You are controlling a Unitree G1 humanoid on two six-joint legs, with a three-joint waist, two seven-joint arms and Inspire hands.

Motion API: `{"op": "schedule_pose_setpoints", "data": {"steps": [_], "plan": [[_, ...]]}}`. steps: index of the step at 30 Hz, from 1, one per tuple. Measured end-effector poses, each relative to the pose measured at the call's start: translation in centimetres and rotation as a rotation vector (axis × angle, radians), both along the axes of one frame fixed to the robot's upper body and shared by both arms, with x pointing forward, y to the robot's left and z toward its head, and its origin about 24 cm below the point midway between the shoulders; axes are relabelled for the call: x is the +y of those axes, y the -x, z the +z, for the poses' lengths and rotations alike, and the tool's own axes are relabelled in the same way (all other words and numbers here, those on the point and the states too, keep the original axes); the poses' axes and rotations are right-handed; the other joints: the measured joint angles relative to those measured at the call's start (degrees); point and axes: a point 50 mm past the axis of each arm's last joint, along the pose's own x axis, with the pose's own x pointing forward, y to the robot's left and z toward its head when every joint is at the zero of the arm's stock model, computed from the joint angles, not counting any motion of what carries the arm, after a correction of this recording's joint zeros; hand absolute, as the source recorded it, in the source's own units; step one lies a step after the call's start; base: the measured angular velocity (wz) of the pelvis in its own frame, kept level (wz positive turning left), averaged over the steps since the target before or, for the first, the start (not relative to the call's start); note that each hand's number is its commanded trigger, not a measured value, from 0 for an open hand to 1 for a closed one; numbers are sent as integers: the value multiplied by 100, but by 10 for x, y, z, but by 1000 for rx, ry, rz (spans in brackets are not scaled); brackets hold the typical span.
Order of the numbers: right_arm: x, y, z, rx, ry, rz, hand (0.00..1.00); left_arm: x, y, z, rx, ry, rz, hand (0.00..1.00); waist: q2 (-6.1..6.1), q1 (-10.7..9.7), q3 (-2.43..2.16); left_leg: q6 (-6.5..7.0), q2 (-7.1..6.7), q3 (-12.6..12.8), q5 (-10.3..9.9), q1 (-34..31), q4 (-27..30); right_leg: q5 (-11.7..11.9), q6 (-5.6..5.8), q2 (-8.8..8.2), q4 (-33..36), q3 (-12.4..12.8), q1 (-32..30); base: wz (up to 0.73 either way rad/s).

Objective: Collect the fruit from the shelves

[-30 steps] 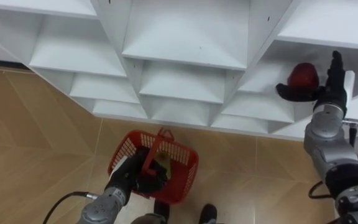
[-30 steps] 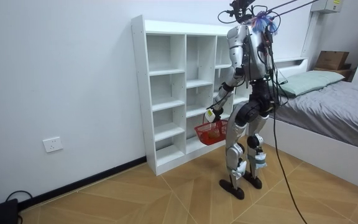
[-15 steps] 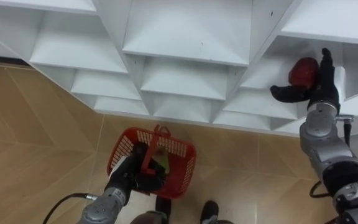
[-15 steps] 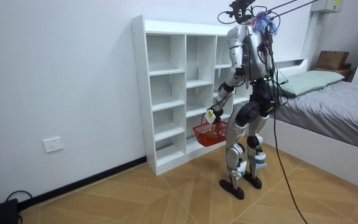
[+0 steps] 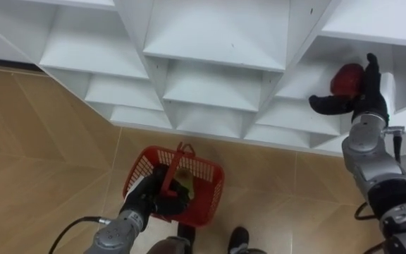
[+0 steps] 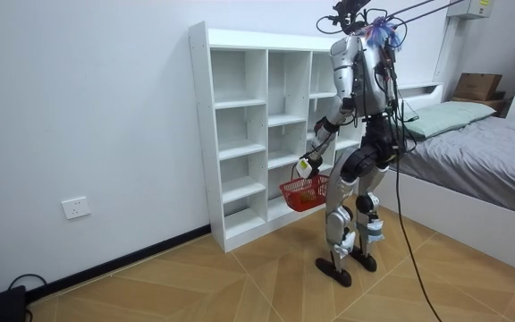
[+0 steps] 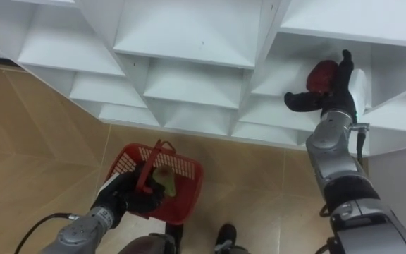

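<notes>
Robot stands upright, close up to and facing a white open-shelved closet point(image 5: 217, 35), on a wood-patterned floor point(image 5: 34, 141). In the room view a grey-covered bed point(image 6: 485, 148) lies behind it, and a white wall socket point(image 6: 76, 207) sits low on the wall, well off to the room view's left.

Right hand point(image 5: 364, 97) is raised into a compartment in the closet's right-hand column. A round dark-red fruit point(image 5: 344, 79) sits in that compartment. The fingers are straight and point upward along the fruit's right side. The thumb is stretched out to the left, just below it. The hand is spread round the fruit, not closed on it. Cannot tell whether the palm actually touches the fruit.

Left hand point(image 5: 150, 200) is low, in front of the legs, with its fingers curled round the upright handle of a red plastic mesh basket point(image 5: 138, 169). The basket hangs clear of the floor, just in front of the closet's lower shelves. A yellow-green piece of fruit point(image 5: 184, 185) lies inside it, next to the handle. Its kind is too small to make out.

In the room view the basket point(image 6: 304, 191) hangs about level with the robot's thigh.
</notes>
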Motion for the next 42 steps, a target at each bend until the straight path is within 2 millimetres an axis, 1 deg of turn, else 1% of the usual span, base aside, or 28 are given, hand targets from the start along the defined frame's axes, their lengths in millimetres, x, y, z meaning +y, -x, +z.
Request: {"op": "schedule_pose_setpoints", "data": {"steps": [14,15,16,17,26,42], "plan": [[0,-1,1,-4,-14,-4,0,-1,1,0,3,2,-3,100,-7,3,-5,-3,-3,-6,6,1,18,-6,-9,-3,23,0,0,0],[0,-1,1,-4,-14,-4,32,-1,1,0,2,1,-3,100,-7,5,-5,-3,-3,-5,6,1,21,-9,-11,-4,28,-1,0,0],[0,-1,1,-3,-14,-3,77,0,1,0,2,1,-2,100,-7,5,-5,-3,-3,-5,6,0,24,-11,-13,-6,34,-4,0,0],[0,-1,1,-3,-14,-2,100,0,1,0,2,1,-2,100,-7,6,-5,-3,-3,-5,6,0,25,-12,-14,-6,36,-4,-1,0],[-4,-2,6,-25,-1,-30,100,0,0,0,1,-2,2,100,-12,-16,-8,-6,-3,-5,9,7,42,-14,-18,-16,75,-13,0,0],[0,-2,3,-13,-15,-20,100,0,1,-1,6,-19,17,100,-12,-14,-8,-10,-6,-5,32,11,40,-23,-32,-35,93,-49,0,0]]}}
